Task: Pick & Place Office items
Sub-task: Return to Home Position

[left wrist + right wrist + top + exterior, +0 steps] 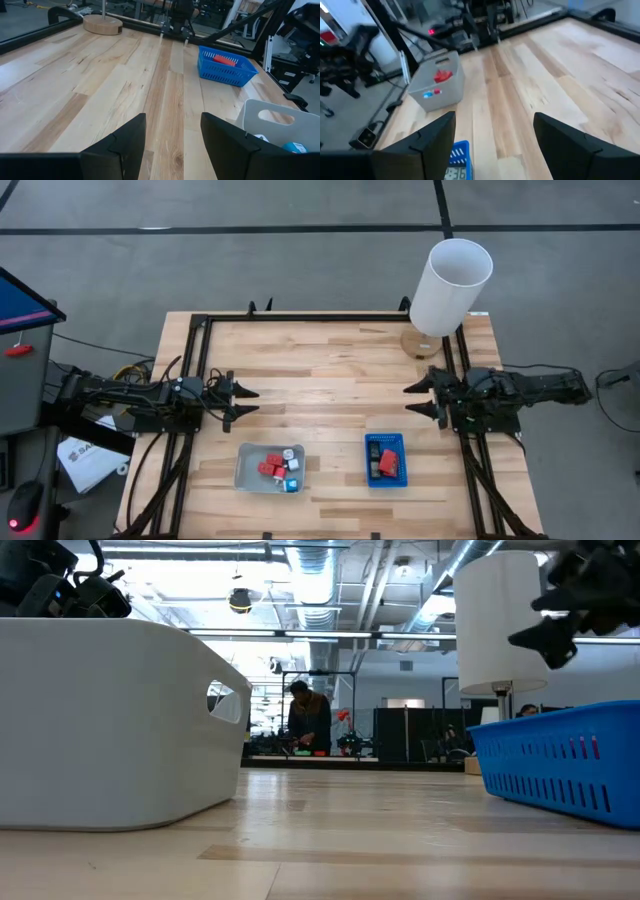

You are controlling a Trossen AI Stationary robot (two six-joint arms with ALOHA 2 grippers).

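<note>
The left gripper [248,401] hung over the left side of the pale wooden plank table [320,360], its two dark fingers spread wide and holding nothing. The right gripper [410,399] faced it from the right side, likewise spread wide and empty, with bare tabletop between them. Both were well apart from the two containers near the table edge at the bottom of the high view. The grey shallow rectangular plastic tray [243,470] held several red rectangular blocks [270,468], a small white piece [289,453] and a cyan piece [291,485]. To its right, apart from it, the blue perforated plastic basket [368,462] held a flat black rectangle [375,449] and a red block [389,463]. A tall white cylinder [450,280] on a round wooden base [418,344] stood at the far right corner, beyond the right gripper.
</note>
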